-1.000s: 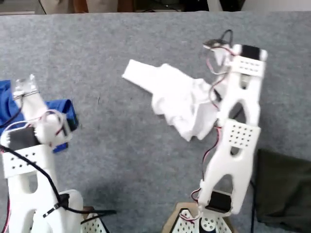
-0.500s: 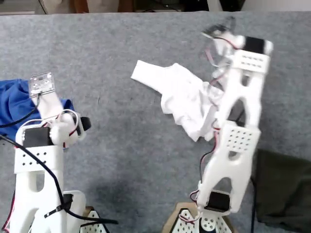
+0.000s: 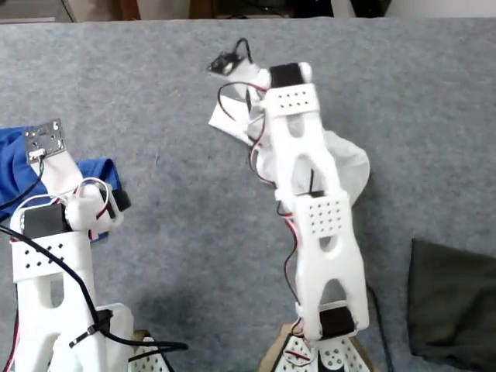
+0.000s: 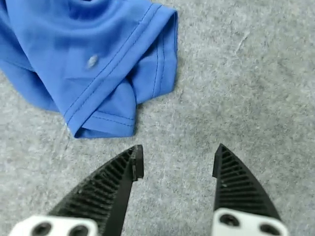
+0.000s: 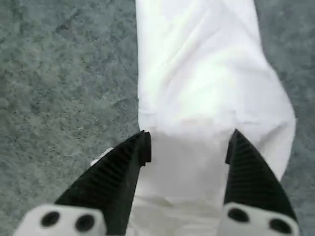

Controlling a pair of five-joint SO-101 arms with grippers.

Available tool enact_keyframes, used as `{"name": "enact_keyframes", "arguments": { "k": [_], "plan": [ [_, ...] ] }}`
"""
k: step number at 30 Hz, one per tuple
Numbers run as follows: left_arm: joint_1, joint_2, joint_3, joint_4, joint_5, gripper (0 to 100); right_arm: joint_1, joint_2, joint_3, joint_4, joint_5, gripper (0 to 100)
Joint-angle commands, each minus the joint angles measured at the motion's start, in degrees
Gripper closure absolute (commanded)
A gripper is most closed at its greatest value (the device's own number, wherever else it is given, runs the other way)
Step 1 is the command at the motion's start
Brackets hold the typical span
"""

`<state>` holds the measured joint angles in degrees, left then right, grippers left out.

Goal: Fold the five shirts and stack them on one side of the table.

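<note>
Shirts lie well apart on the grey table [image 3: 155, 70]: a crumpled white shirt [image 3: 347, 164] in the far middle, a blue shirt [image 3: 11, 159] at the left edge, a dark cloth [image 3: 453, 302] at the near right edge. The right gripper [image 5: 189, 140] hangs open over the white shirt's narrow left end. The left gripper [image 4: 177, 160] is open above bare table beside the blue shirt's hem.

grey felt-covered table [image 3: 155, 256], brown wooden furniture [image 3: 128, 9] along far edge, dark gap [image 3: 310, 8] far centre, pale surface [image 3: 442, 8] far right
</note>
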<state>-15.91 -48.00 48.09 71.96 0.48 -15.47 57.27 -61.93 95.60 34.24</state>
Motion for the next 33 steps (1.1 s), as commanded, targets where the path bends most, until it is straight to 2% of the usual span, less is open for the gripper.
{"name": "enact_keyframes", "arguments": {
  "k": [1,4,8,11,19,26,29,33],
  "plan": [
    [-0.35,-0.75,-0.44,0.35,0.26,76,-0.66,1.01,-2.07,0.35,-1.14,87.8],
    [-0.35,-0.75,-0.44,0.35,0.26,76,-0.84,0.40,-2.42,2.20,-1.41,99.8],
    [-0.35,-0.84,-0.44,0.35,0.26,76,-1.45,-2.24,-7.43,6.59,-1.67,99.5],
    [-0.35,-0.84,-0.44,0.35,0.26,76,-2.42,-6.99,-9.19,6.86,-5.01,99.4],
    [-0.53,-0.92,-0.62,0.35,0.26,76,-14.29,-25.63,0.57,6.86,-5.54,99.4],
    [-7.47,-0.92,-1.93,0.26,-0.18,76,-21.41,-40.66,3.65,6.77,-8.18,99.4],
    [-9.23,-0.92,-1.85,0.53,-3.08,76,-24.31,-47.25,3.82,6.77,-8.09,99.4],
    [-10.29,-0.92,-1.85,0.62,-3.52,76,-25.98,-50.95,5.23,6.68,-7.91,99.4]
  ]
}}
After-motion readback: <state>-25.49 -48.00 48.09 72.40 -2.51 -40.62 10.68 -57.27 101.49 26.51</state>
